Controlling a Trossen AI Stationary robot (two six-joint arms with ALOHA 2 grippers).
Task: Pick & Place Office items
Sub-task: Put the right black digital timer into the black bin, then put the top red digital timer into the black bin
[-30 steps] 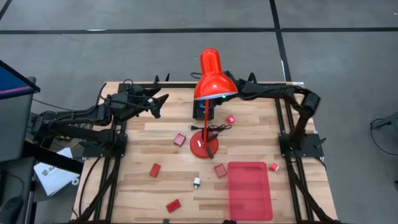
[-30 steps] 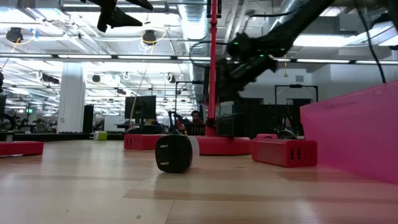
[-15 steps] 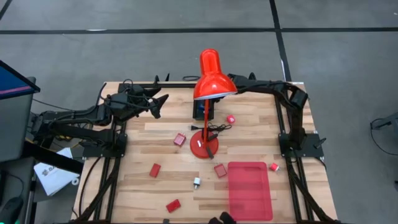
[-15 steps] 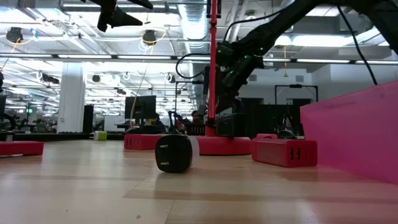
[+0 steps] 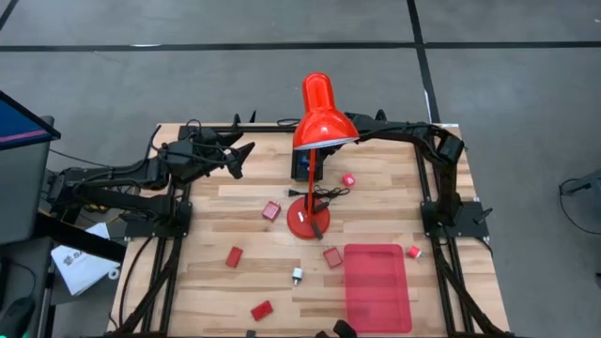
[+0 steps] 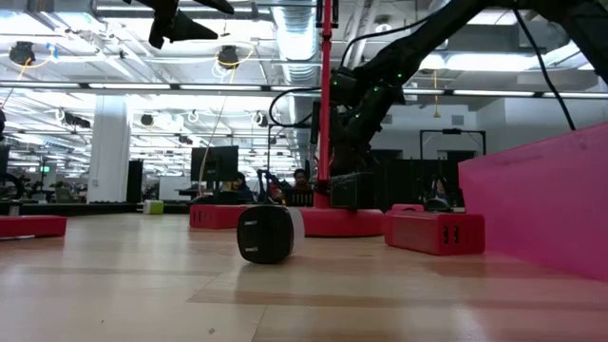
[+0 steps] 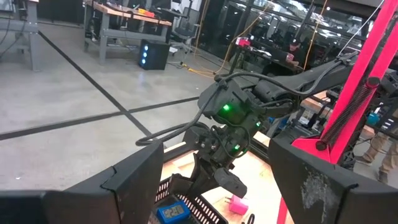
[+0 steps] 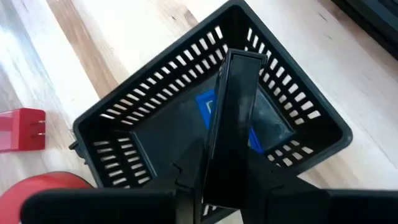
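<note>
My right gripper is closed on a flat black box-like object and slants down over a black mesh basket with a blue item on its floor. The basket stands under the red lamp's shade, which hides the gripper in the high view. Red blocks, a pink block and a white-silver piece lie flat on the table. My left gripper is open, raised at the far left, pointing level toward the lamp.
The lamp's base and upright pole stand mid-table just in front of the basket, with a cord beside them. A flat red tray lies at the near right. Bare wood lies between the scattered blocks.
My right gripper has turned somewhat and now points steeply down, moving slightly toward the table's left over the basket behind the lamp pole. Its fingers stay closed on the black object.
</note>
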